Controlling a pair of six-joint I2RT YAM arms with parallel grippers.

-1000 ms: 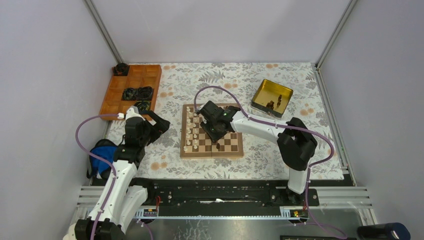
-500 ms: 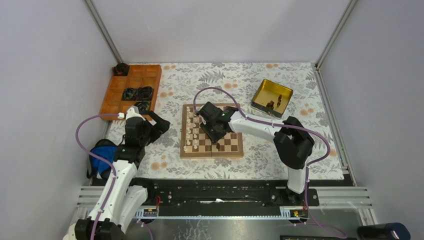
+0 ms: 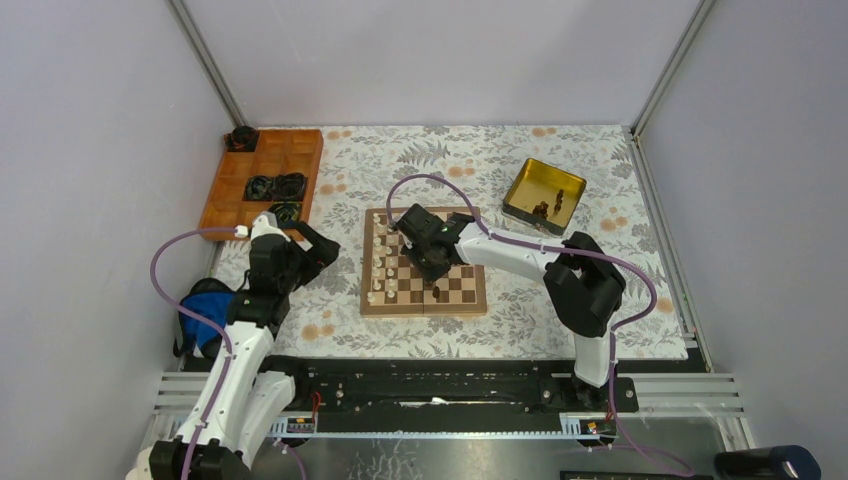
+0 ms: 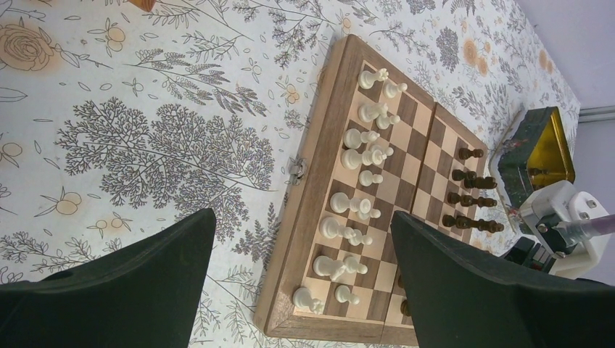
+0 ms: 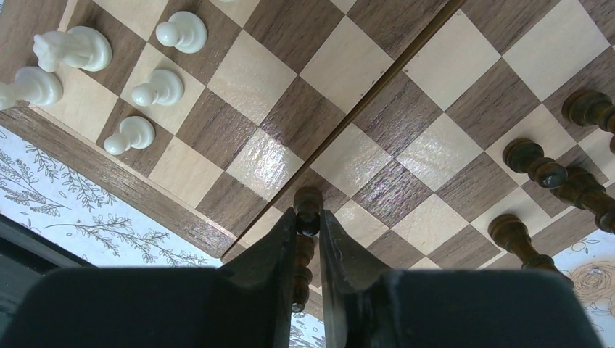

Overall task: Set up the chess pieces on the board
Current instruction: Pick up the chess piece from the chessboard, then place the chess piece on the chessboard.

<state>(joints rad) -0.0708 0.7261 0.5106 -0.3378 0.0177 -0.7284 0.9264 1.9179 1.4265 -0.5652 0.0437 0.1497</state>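
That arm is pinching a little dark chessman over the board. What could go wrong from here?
1. The right gripper pinches the dark piece right by the board's hinge seam; set down there, it might tip over.
2. Other dark pieces sit close on one side; opening jaws or a swing of the arm could knock them.
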